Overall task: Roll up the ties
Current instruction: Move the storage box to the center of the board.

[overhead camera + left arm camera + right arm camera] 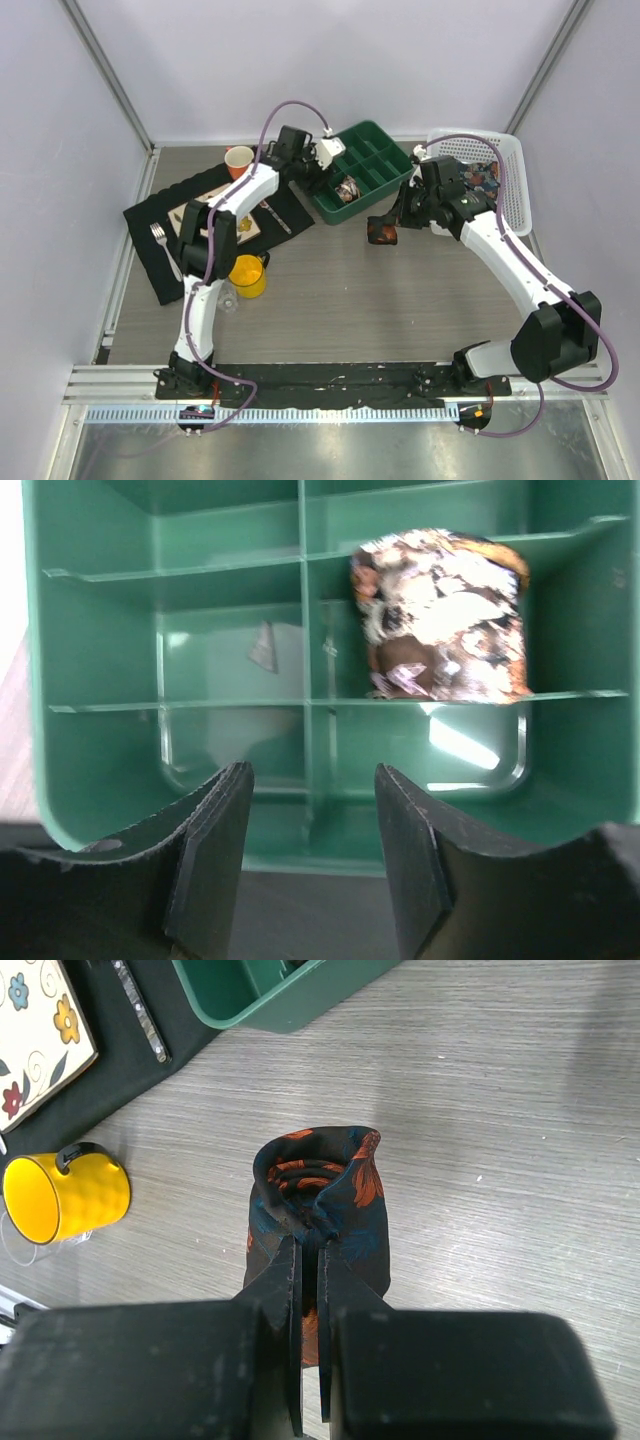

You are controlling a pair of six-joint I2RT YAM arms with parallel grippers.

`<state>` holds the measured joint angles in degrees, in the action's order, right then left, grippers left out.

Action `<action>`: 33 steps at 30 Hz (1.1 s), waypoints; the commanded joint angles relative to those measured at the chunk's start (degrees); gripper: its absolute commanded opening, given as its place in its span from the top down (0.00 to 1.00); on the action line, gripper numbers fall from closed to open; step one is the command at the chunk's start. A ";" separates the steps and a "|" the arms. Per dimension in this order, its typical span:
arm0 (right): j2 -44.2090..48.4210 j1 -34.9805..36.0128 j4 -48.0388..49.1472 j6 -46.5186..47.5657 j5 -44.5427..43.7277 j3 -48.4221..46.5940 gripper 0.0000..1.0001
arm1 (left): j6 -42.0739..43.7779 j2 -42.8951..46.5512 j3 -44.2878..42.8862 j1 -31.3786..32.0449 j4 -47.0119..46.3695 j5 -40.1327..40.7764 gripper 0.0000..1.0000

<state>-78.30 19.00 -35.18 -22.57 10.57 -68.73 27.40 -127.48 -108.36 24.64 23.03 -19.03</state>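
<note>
Inside my clamped right gripper point(310, 1245) sits a coiled navy tie point(322, 1185); beyond my parted left gripper point(312, 785), a patterned tie point(440, 615) lies in the green tray point(100, 630).

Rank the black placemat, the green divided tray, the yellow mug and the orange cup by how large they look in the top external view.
1. black placemat, although the left arm covers part of it
2. green divided tray
3. yellow mug and orange cup: they look about alike, so I do not rank them
</note>
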 commanded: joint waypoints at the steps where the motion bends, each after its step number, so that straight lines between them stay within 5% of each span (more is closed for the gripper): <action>1: -0.71 -0.20 -0.59 1.21 -1.34 -3.78 0.99 | 5.64 -3.55 -5.54 0.05 3.33 1.27 0.45; 9: -0.54 -0.55 -1.65 1.39 -2.39 -6.24 0.99 | 8.90 -11.47 -16.43 0.05 15.80 -0.48 0.50; 16: -0.71 -0.81 -3.05 2.09 -3.71 -7.65 0.99 | 8.20 -11.22 -16.19 0.23 19.51 -6.71 0.74; 21: -1.24 -0.99 -4.46 2.97 -5.20 -10.37 0.99 | 7.50 -2.97 -5.65 2.42 16.35 -9.01 0.98; 33: -2.47 -0.02 -11.04 5.61 -2.04 -13.62 0.99 | 2.23 13.48 20.89 6.03 11.18 -9.80 1.00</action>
<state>-80.42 18.20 -43.20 -18.09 6.98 -79.50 32.12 -119.85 -93.67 30.55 33.89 -27.68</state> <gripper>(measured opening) 0.052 0.020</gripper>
